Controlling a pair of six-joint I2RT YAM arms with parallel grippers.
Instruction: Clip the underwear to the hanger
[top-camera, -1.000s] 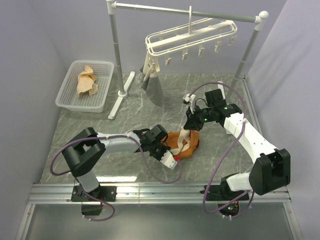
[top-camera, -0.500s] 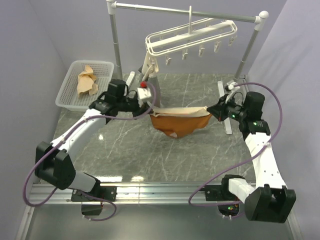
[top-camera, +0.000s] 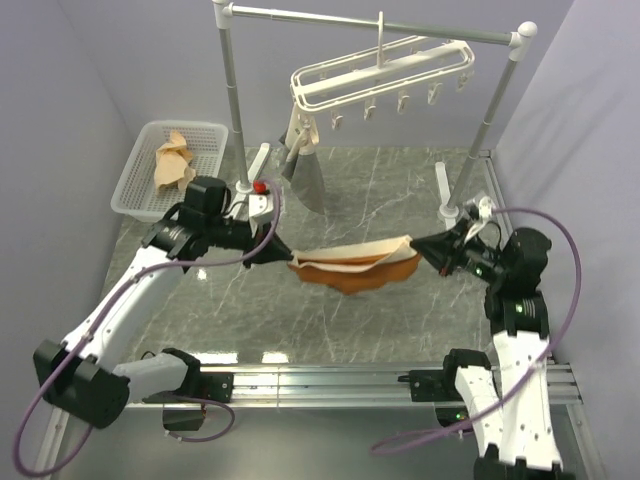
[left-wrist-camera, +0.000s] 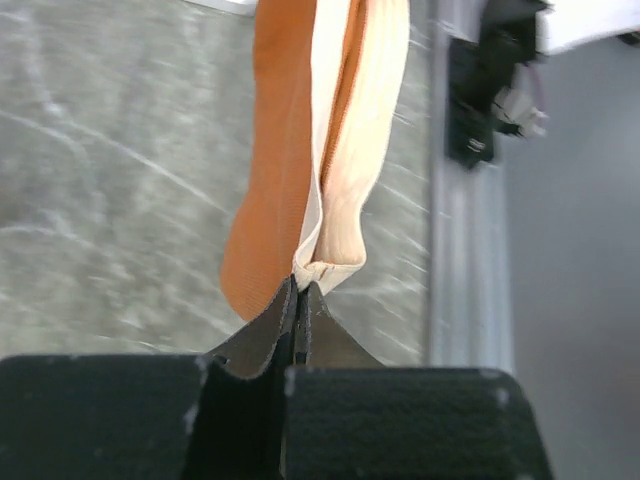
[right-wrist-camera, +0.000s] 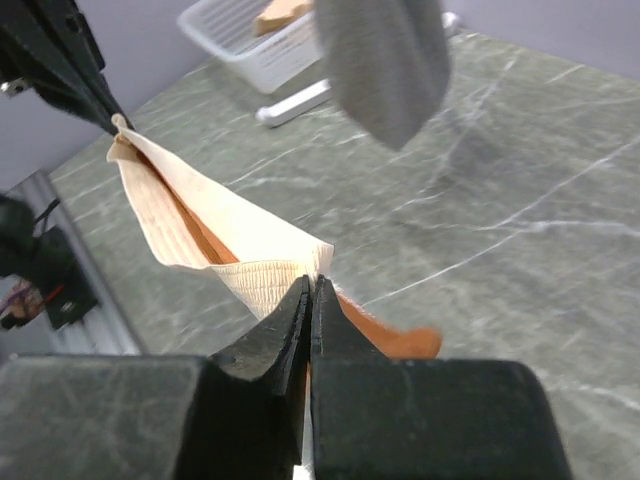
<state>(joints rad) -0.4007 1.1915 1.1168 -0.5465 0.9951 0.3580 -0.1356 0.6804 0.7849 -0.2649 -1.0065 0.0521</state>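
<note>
Grey marbled desk (top-camera: 400, 190) floors the booth. Below and in front of the hanger (top-camera: 380, 75), the underwear (top-camera: 355, 268) hangs in the air. Its pale waistband (top-camera: 350, 254) is pulled taut between the left tool (top-camera: 283, 257) and the right tool (top-camera: 420, 243), each clenched on one end, probably to offer a straight edge to the clips (top-camera: 402, 103). A grey garment (top-camera: 305, 180) dangling from the hanger's left end crowds that side. A basket (top-camera: 135, 195) of tan cloth (top-camera: 172, 162) sits well left of the hanger.

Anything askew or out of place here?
The hanger hangs tilted on the rail, its left end low where a grey garment dangles. The underwear is held stretched between left end effector and right end effector.
</note>
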